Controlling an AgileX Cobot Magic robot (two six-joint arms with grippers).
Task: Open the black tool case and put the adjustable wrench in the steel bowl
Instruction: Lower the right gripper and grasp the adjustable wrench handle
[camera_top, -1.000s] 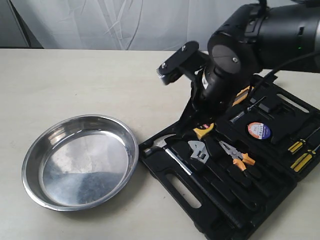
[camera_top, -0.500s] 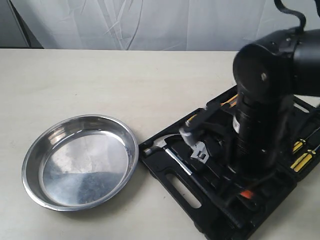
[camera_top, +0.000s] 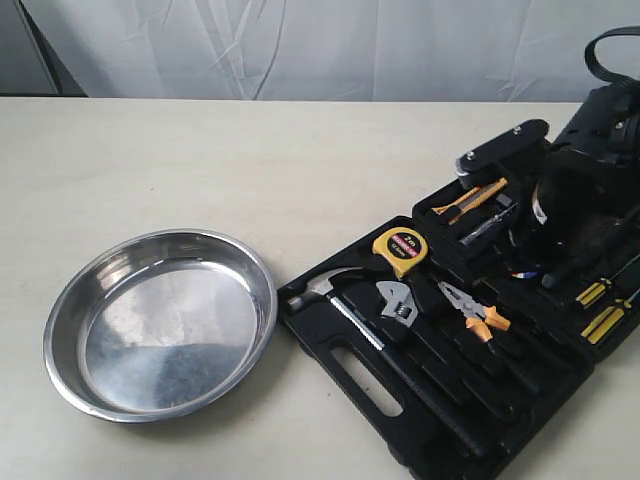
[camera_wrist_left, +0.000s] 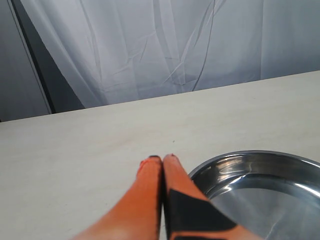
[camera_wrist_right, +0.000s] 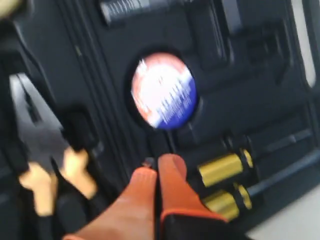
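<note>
The worktop (camera_top: 150, 150) bears the case (camera_top: 540, 390), lid open, with the bowl (camera_top: 160, 325) just left of it, the wrench (camera_top: 397, 303) lying inside the case between hammer (camera_top: 325, 283) and pliers (camera_top: 475, 312), the right jaws pressed together over the case's tape roll (camera_wrist_right: 164, 90), and the left jaws pressed together outside the case, near the bowl.

The left hand (camera_wrist_left: 162, 164) has its two orange fingers (camera_wrist_left: 145, 195) pressed flat together, tips meeting, nothing between them. The right hand (camera_wrist_right: 157, 167) is the same, its orange pads touching along their whole length and gripping nothing. In the exterior view only the right arm (camera_top: 590, 170) shows, a bulky black mass bent low at the right edge, its wrist turned downward.
</note>
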